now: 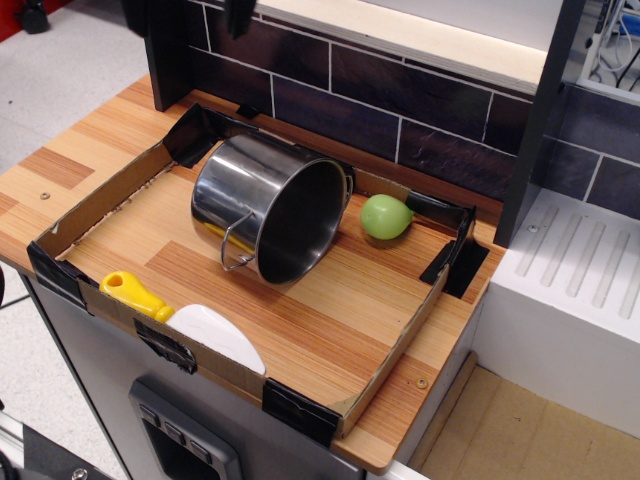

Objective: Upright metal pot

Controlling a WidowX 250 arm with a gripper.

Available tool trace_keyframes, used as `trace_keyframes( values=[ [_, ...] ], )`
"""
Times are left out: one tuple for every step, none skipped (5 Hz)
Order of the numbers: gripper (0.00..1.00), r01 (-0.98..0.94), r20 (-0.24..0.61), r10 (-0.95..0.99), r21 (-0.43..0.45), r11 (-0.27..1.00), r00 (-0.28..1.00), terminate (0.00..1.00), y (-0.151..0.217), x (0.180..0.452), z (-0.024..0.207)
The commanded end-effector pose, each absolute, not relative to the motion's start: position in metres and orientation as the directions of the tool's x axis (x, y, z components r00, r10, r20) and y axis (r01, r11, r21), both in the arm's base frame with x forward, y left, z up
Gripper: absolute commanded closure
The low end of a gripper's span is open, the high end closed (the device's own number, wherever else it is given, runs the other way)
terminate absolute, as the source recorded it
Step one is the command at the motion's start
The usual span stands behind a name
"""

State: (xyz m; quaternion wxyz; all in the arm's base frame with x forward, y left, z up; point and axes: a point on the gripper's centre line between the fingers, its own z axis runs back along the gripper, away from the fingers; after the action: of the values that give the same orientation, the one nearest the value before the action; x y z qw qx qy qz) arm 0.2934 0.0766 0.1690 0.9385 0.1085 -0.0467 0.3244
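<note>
1. No brand, label or readable writing is showing on anything in view; the metal pot [270, 208] is giving back only mirror reflections of the wood around it.
2. The pot is lying on its side in the back half of a shallow cardboard tray [120, 178], its open mouth facing front-right and one thin wire handle [234, 245] hanging down to the tray floor.
3. A green fruit [385, 216] is sitting just beside the pot's rim on the right, apart from it by a narrow gap and close to the tray's back wall.
4. A spatula with a yellow handle [135, 293] and a white blade [217, 335] is lying along the tray's front wall, the blade lying inside that wall.
5. Open wooden floor is stretching in front of the pot and to its right, bounded by low cardboard walls with black tape at the corners [298, 412].
6. The wooden counter [50, 165] is ending at an edge on the near side, with a white ribbed surface [575, 265] lying to the right.
7. The gripper [232, 14] is appearing only as a dark shape cut off by the top edge, well apart from the pot; whether its jaws are parted or closed cannot be told.
8. The pot's far side and second handle are staying hidden behind its body.
</note>
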Motion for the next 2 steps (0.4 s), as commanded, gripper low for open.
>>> trace_keyframes(
  values=[
    [0.0,-0.361,0.166,0.33,0.218,0.907,0.929,0.0,0.023,0.263,0.179],
    [0.0,-0.306,0.189,0.262,0.259,0.916,0.946,0.0,0.007,0.251,0.163]
  ],
)
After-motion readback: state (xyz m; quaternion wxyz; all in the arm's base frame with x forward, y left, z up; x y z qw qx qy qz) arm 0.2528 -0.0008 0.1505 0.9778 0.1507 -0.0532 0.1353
